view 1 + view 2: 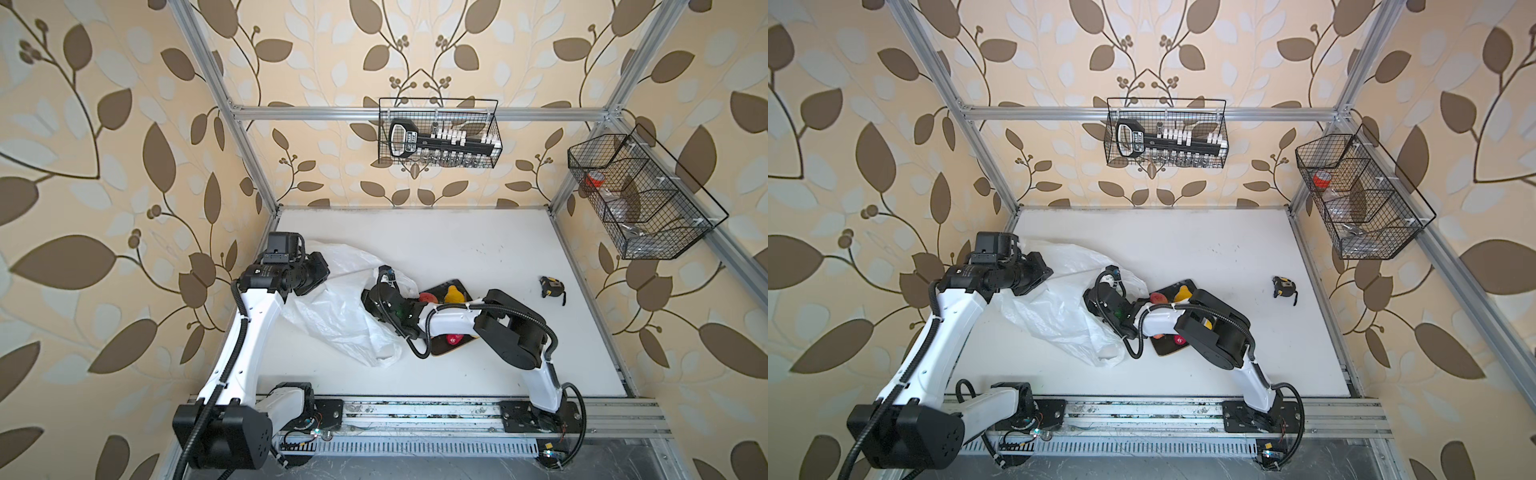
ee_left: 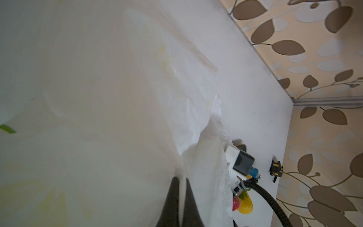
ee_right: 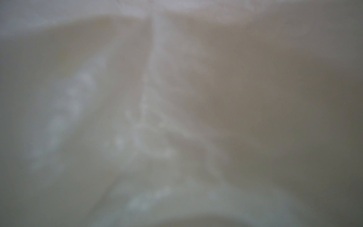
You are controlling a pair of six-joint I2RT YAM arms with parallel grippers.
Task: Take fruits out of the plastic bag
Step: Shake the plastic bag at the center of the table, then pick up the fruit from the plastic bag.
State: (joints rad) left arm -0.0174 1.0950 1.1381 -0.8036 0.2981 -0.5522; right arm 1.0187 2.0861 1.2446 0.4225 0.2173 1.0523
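The left pincer is closed on a thin fold of the plastic bag. Its two dark fingers are pressed together with the film between them. In both top views the left arm has its wrist at the bag's far left edge. The right pincer is out of sight, pushed into the bag's mouth, so I cannot tell how its jaws stand. Its wrist view shows only blurred whitish film. The bag lies crumpled on the white table, left of centre. Just right of it sits a black tray, partly covered by the right arm, which lies across it. On the tray a red fruit lies beside a yellow fruit, and a strawberry lies nearer the front, showing just under the arm. Whether any fruit is inside the bag cannot be told. A black-and-yellow tape measure lies well apart to the right.
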